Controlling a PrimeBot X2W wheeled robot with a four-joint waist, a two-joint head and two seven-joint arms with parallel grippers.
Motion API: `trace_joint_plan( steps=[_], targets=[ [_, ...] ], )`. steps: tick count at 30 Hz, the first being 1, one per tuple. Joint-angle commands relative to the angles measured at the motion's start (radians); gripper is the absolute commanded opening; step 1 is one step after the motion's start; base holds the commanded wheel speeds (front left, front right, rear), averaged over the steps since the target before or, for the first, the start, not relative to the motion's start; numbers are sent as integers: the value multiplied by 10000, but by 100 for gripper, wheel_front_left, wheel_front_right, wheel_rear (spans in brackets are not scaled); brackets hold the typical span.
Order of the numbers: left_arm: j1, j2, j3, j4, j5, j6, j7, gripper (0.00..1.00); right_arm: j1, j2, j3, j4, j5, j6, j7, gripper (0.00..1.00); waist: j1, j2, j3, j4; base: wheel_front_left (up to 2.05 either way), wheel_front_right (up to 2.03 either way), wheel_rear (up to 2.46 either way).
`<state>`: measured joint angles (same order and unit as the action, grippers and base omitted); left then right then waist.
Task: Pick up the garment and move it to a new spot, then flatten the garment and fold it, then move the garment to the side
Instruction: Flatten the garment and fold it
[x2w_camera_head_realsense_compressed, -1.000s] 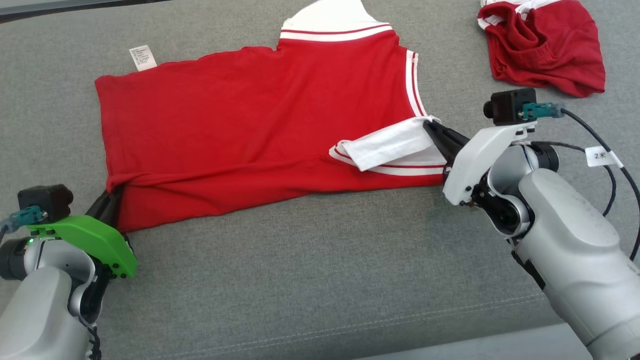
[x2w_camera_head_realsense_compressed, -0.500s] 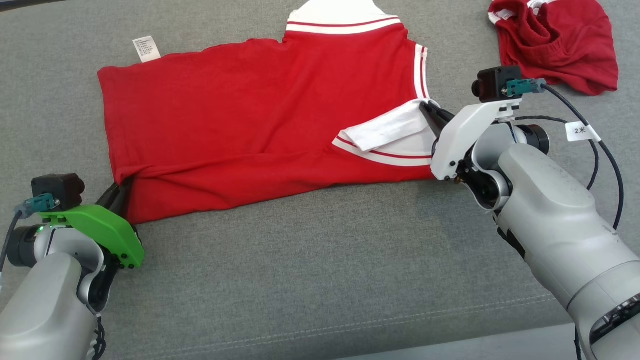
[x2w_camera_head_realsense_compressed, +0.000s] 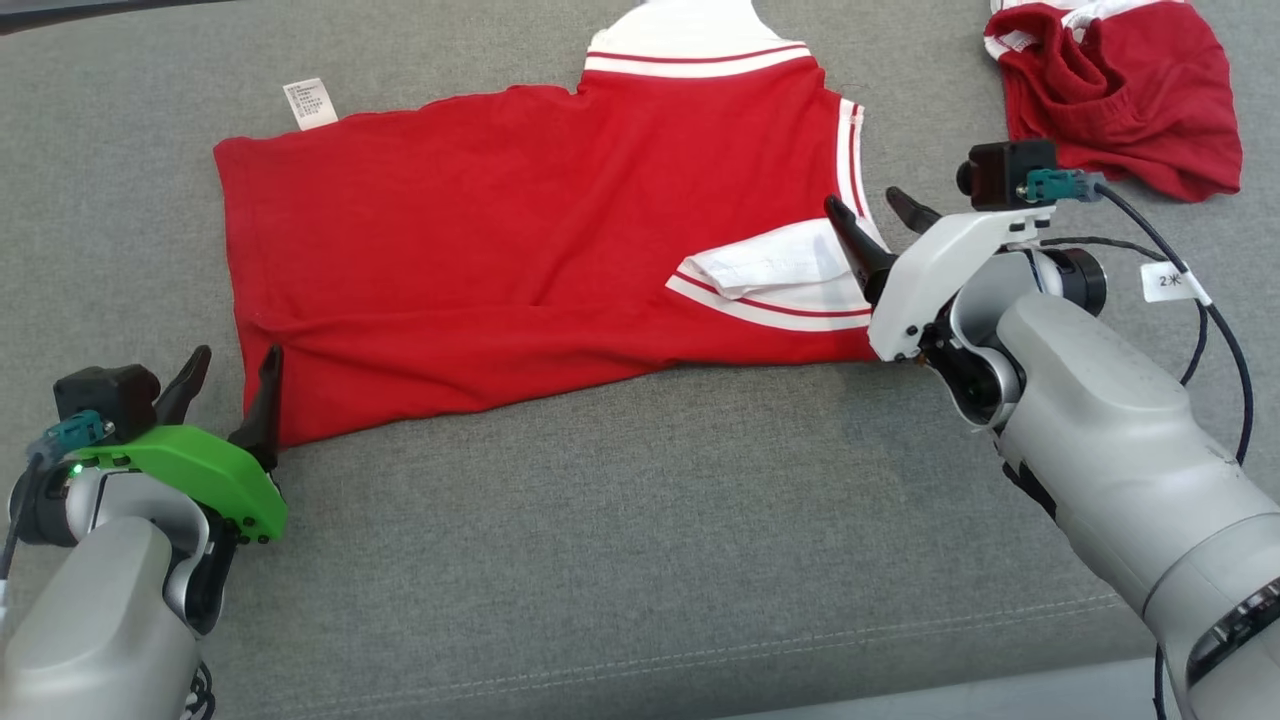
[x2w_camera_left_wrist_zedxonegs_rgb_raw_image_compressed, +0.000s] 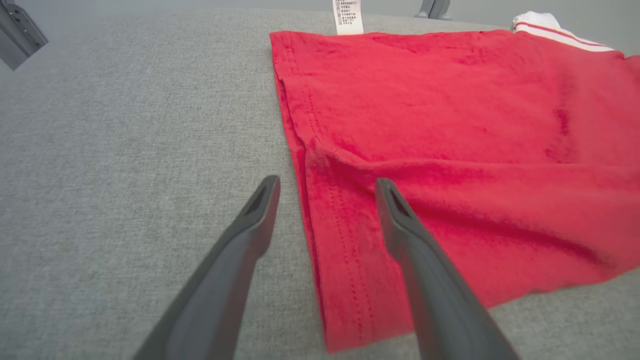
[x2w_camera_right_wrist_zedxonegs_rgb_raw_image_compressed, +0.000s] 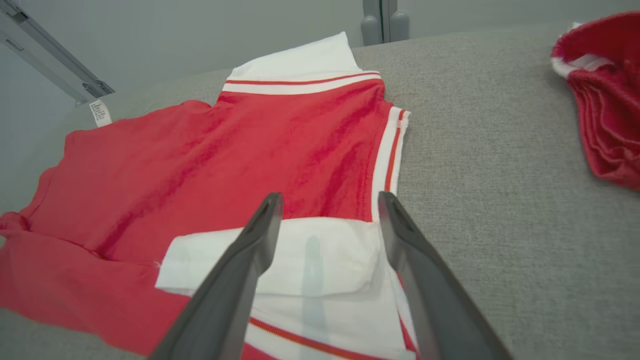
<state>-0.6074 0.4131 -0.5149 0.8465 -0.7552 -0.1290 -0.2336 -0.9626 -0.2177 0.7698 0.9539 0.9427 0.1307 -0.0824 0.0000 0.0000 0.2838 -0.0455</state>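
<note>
Cloth is what I'm looking at: the red garment (x2w_camera_head_realsense_compressed: 520, 250) lies spread across the middle of the grey padded bench (x2w_camera_head_realsense_compressed: 600, 520), reaching towards its far edge, with a white care label (x2w_camera_head_realsense_compressed: 311, 103) sticking out at the far-left corner of the fabric. It looks mostly flat, apart from a soft ridge running along its near side. On the right, a white sleeve (x2w_camera_head_realsense_compressed: 770, 265) with red stripes is turned in over the body.

The left gripper (x2w_camera_head_realsense_compressed: 238, 352) sits at the garment's near-left corner with its fingers spread; seen from its wrist, the hem runs between them and nothing is pinched. The right gripper (x2w_camera_head_realsense_compressed: 863, 200) hovers over the turned-in sleeve, fingers also apart and holding nothing.

I'd judge the moving and flattening are done, and a first tuck of the near side and sleeve is in place. Further folds, and shifting the bundle aside, appear to remain. A second crumpled red piece (x2w_camera_head_realsense_compressed: 1120, 90) rests at the bench's far-right corner, well apart.
</note>
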Motion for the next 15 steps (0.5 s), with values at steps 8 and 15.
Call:
trace_joint_plan(
  steps=[8,15],
  targets=[
    [977,-202,1036,-1128,622,428,-304,100,651,-627,520,-511,503,-1,-1060,100,0,0,-318,115,0,0,0],
    [2242,-563,2116,-2669,1545,747,-312,100,1126,-1156,728,-958,311,-1,-1701,100,0,0,-455,220,0,0,0]
  ],
)
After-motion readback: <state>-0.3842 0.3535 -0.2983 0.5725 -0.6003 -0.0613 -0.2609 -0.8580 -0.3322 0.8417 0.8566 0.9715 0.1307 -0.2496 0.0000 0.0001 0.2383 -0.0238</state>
